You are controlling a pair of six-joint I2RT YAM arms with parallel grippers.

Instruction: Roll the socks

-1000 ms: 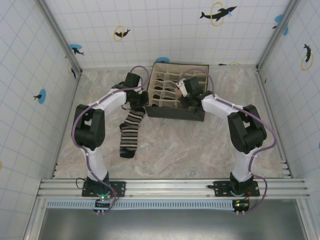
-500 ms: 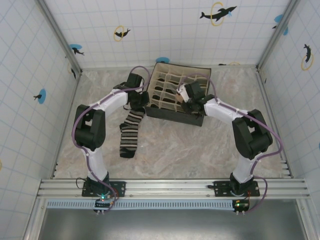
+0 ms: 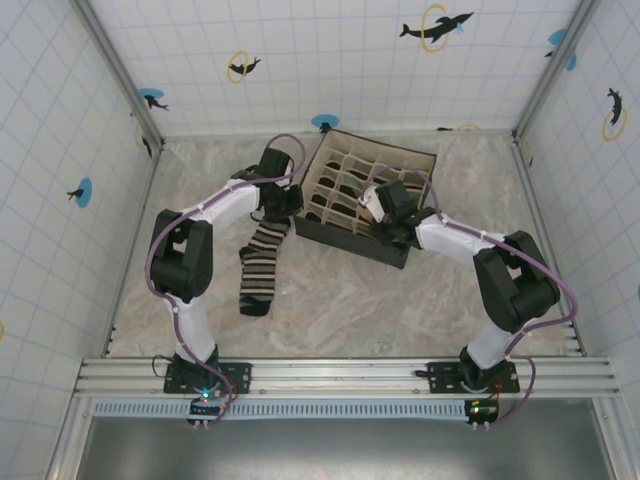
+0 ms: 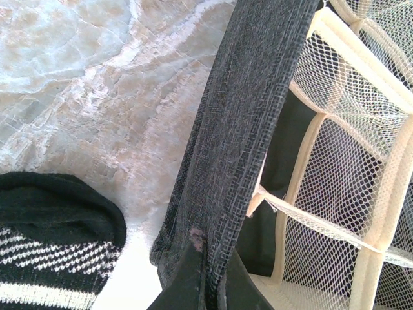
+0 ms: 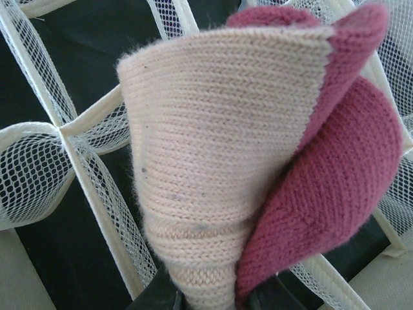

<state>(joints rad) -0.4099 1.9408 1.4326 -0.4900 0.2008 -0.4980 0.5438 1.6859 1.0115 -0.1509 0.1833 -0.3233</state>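
A: What changed?

B: The box (image 3: pixel 345 240) has turned. Its right end swung nearer. The left gripper (image 4: pixel 208 284) is pinched tight on the box's dark wall.

A: And the socks?

B: The right gripper (image 5: pixel 213 300) squeezes the rolled peach sock (image 5: pixel 213 161) over the box. The black sock (image 3: pixel 262 262) stayed flat on the table (image 3: pixel 400 300).

Up top, the fixed camera sits high behind the arm bases, facing forward and down, wide enough for the whole surface (image 3: pixel 340 300) and the organiser (image 3: pixel 345 242). Left wrist camera's in tight, staring down the organiser's dark wall (image 4: pixel 245 129), striped sock (image 4: pixel 51 258) at frame's corner. Right wrist camera's nose-to-nose with the peach sock (image 5: pixel 213 148), mesh cells (image 5: pixel 39 174) behind. All three share that organiser.
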